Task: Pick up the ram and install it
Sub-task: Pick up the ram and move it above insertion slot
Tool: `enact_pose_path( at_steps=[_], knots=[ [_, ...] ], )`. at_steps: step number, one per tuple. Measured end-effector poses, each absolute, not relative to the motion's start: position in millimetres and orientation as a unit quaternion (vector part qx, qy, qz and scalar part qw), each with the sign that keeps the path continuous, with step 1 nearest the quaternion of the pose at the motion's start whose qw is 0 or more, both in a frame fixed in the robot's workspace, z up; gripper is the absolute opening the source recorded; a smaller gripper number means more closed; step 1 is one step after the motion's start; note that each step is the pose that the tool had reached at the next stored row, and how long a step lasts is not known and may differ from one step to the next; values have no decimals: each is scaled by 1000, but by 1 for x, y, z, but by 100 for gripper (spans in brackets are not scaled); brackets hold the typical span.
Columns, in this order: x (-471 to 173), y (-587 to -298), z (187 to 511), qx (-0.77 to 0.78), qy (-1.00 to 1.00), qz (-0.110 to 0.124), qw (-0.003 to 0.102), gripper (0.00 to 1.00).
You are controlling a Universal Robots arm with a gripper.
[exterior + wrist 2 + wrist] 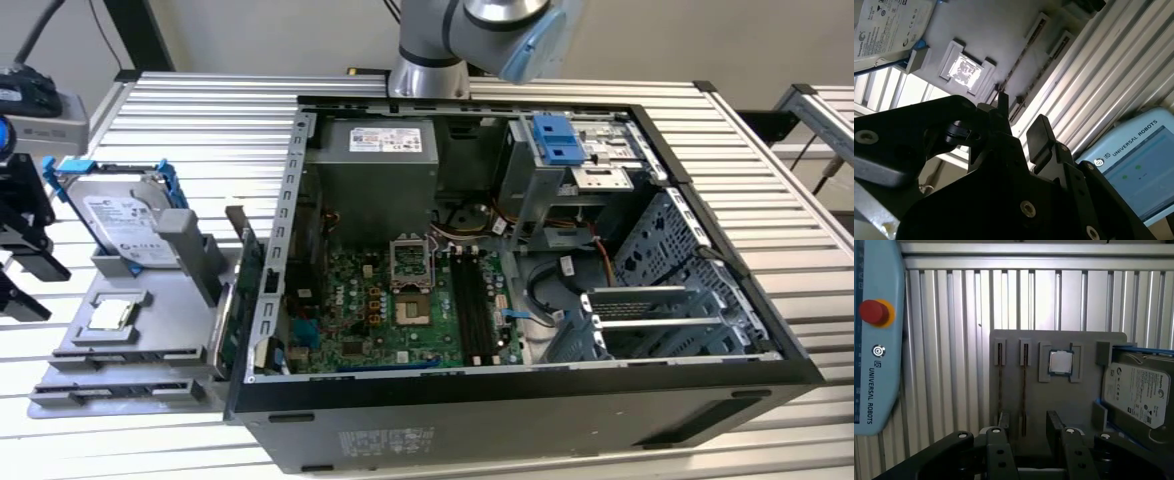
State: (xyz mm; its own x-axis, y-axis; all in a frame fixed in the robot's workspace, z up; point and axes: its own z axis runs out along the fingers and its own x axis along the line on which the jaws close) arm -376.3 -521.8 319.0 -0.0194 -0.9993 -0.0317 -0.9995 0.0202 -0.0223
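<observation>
The exterior view looks steeply down onto the open case (pixel 534 250) and the tray (pixel 160 345) beside it. Both wrist views look past the gripper (pixel 1029 422), close onto that same tray.

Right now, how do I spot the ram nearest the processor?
Find the flat grey holder plate on the slatted metal table. Two thin dark sticks sit edge-on in its narrow slots; the ram is the one next to the square silver processor chip.

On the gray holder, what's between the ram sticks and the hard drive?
The processor chip, seated in a square recess of the gray holder, lies between the ram sticks and the hard drive; the first wrist view shows it.
</observation>
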Motion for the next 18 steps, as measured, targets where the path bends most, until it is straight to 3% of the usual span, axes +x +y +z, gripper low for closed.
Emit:
enact_pose_path(
  at_steps=[18],
  knots=[
    [-376,-522,309,-700,714,3,20,100]
  ],
)
